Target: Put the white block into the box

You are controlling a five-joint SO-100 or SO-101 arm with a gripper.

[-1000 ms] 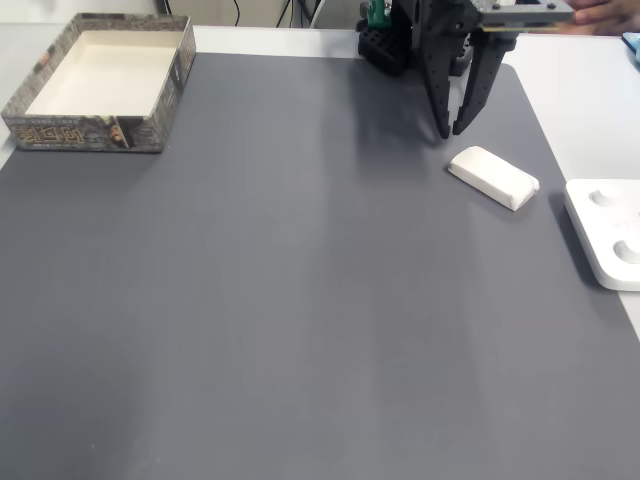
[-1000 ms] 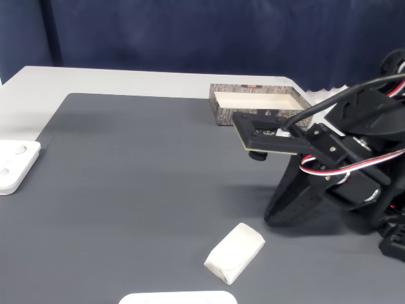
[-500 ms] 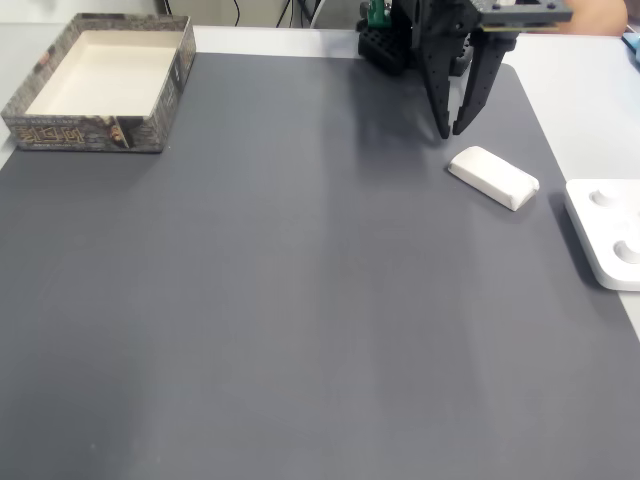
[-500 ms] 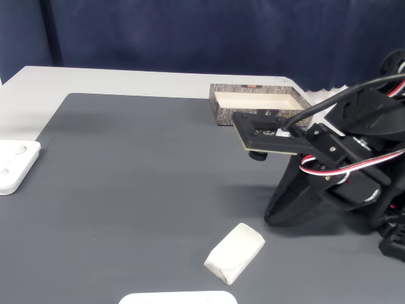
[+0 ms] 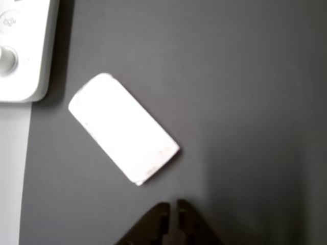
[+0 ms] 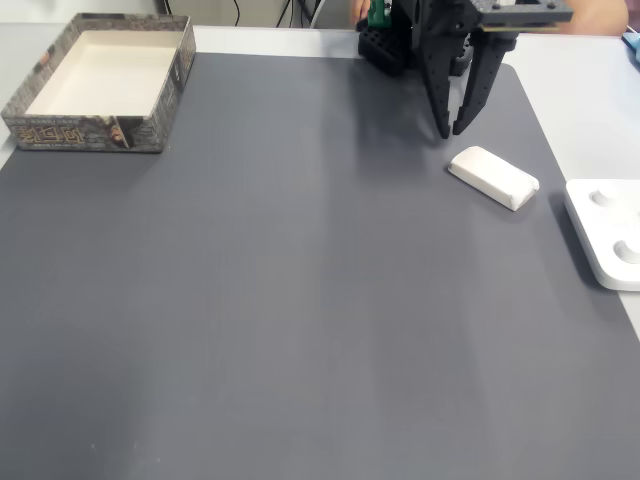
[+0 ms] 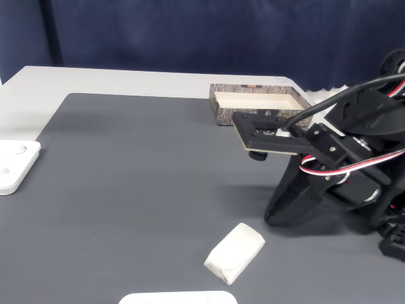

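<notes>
The white block lies flat on the dark grey mat, at an angle, toward the right side in a fixed view. It also shows low in the middle as the white block and large as the white block. My gripper hangs just behind the block, tips pointing down, a short gap away. Its black fingers nearly meet at the tips with nothing between them, seen as the gripper and the gripper. The box stands at the mat's far left corner, its cream inside bare; it also shows as the box.
A flat white device with round knobs lies off the mat's edge beside the block, seen too as the device and the device. The grey mat stretches wide between block and box. The arm's base stands at the far edge.
The arm and the block have stayed where they were. Only a person's hand behind the arm has shifted at the far edge.
</notes>
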